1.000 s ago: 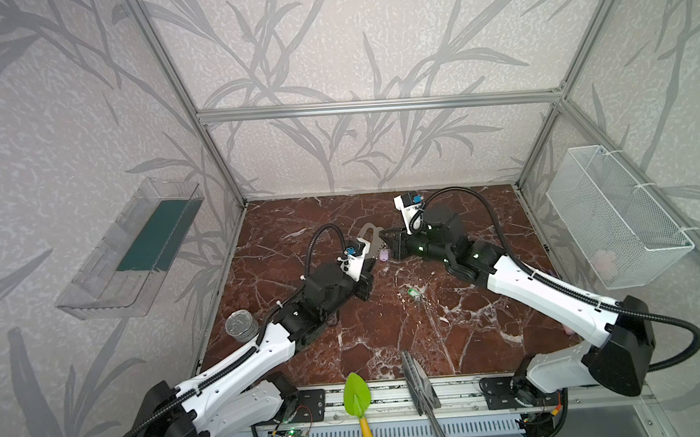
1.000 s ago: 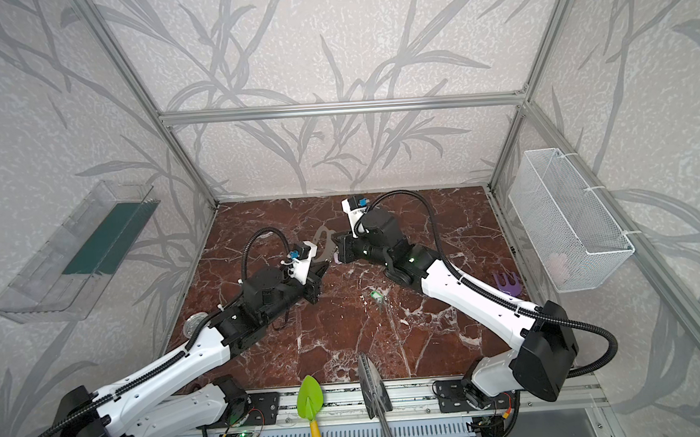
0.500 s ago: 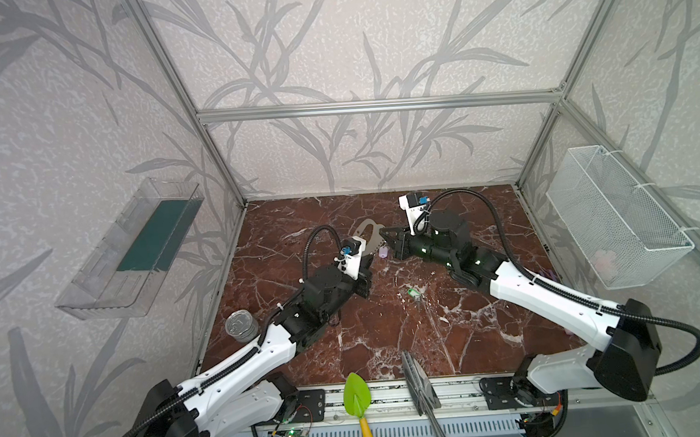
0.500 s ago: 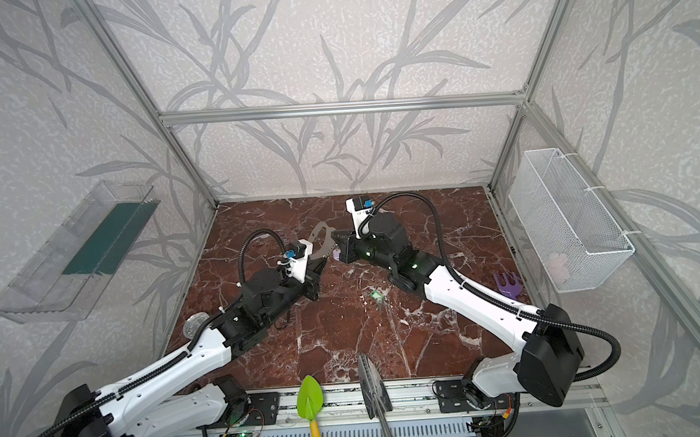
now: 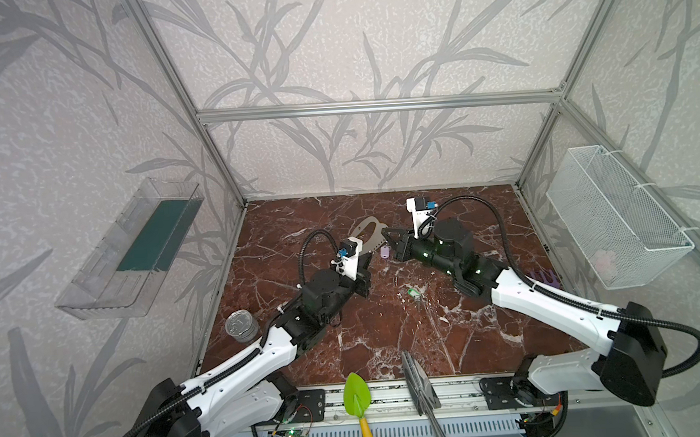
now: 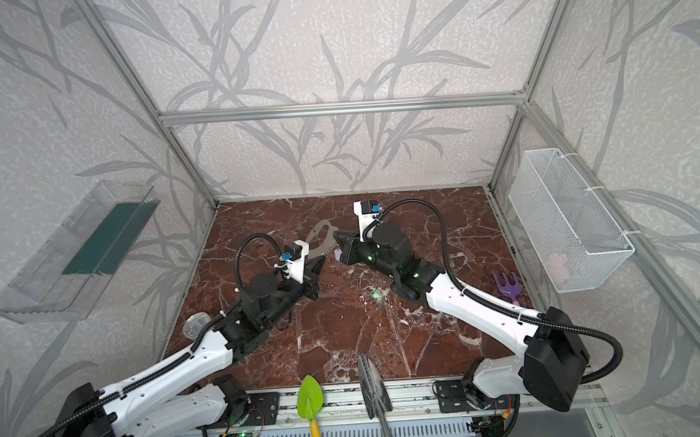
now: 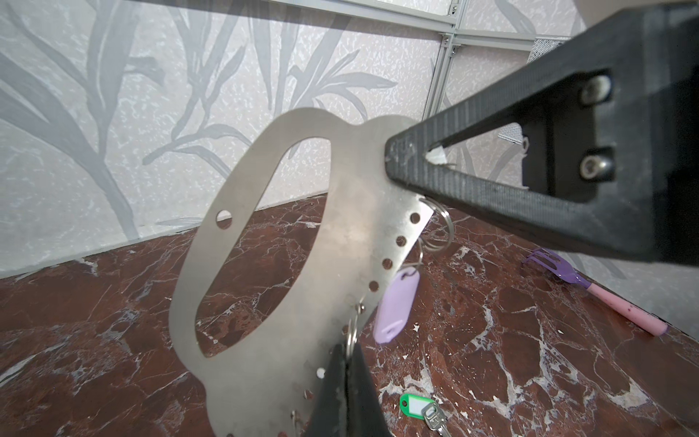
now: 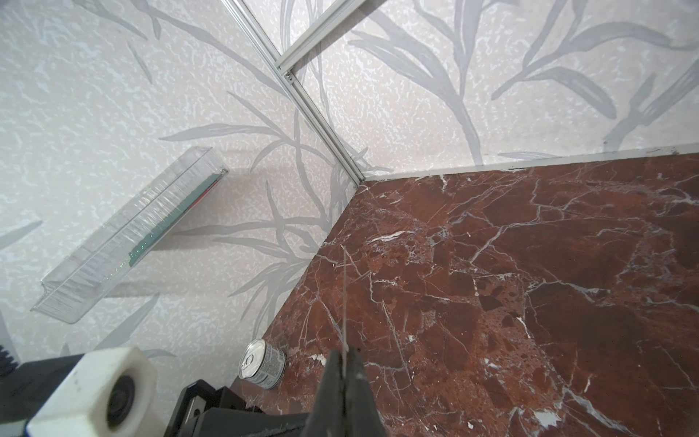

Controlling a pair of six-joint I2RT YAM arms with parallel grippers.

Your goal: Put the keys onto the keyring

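Fingers of my left arm [image 7: 346, 378] pinch the lower edge of the keyring [image 7: 302, 234], pressed tight together on the plate beside one of its thin wire rings. My right fingers [image 7: 393, 159] clamp the same plate at its upper corner, and in the right wrist view they close on its thin edge [image 8: 345, 374]. Between the two grips the keyring stands raised and tilted above the worktop [image 7: 491, 340], its big oval cut-out facing the left wrist camera. The lilac key tag [image 7: 397, 306] hangs from a wire ring threaded through the row of small holes. In both top views it shows as a pale spot beneath the plate [image 5: 385, 251] [image 6: 337, 253]. The green key [image 7: 416, 406] lies flat on the worktop, apart from the keyring, nearer my right arm in a top view [image 5: 412, 293]. Farther out, a tin can [image 5: 241, 326] stands by the left wall, and a purple toy rake [image 6: 507, 285] lies near the right wall.
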